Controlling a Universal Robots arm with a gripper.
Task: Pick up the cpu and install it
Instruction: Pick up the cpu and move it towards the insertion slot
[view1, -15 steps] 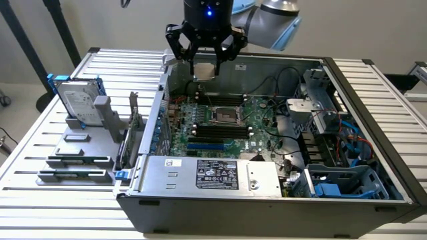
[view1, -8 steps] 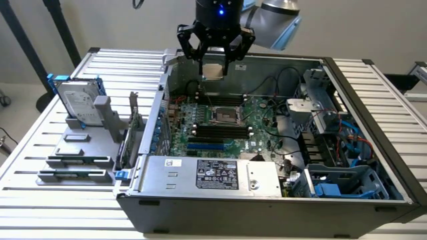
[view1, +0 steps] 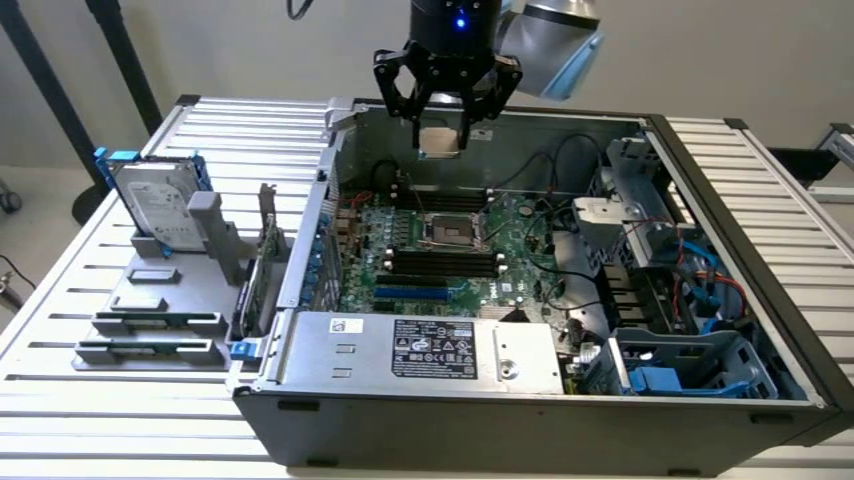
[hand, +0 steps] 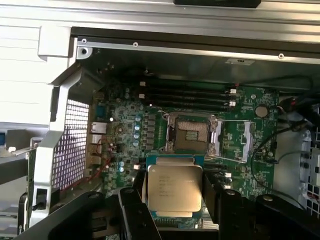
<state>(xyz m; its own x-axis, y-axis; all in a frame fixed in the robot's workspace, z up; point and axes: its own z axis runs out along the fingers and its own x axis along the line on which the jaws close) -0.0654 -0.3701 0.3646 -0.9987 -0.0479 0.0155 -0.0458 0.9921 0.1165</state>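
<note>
My gripper (view1: 442, 140) hangs above the far part of the open computer case, shut on the cpu (view1: 441, 141), a small flat square chip with a silvery top. In the wrist view the cpu (hand: 174, 187) sits flat between my two black fingers (hand: 131, 210), its metal top and thin pale rim facing the camera. The open cpu socket (view1: 451, 232) lies on the green motherboard below and nearer the camera than the chip. In the wrist view the socket (hand: 191, 134) shows just beyond the chip, its metal frame lifted open.
The case wall (view1: 327, 190) rises beside the board. Black memory slots (view1: 441, 262) lie near the socket. A grey rack (view1: 160, 300) at the exterior view's left holds a silver hard drive (view1: 158, 205) and memory sticks. The power supply (view1: 427, 350) fills the case front. Cables (view1: 587, 230) crowd the exterior view's right.
</note>
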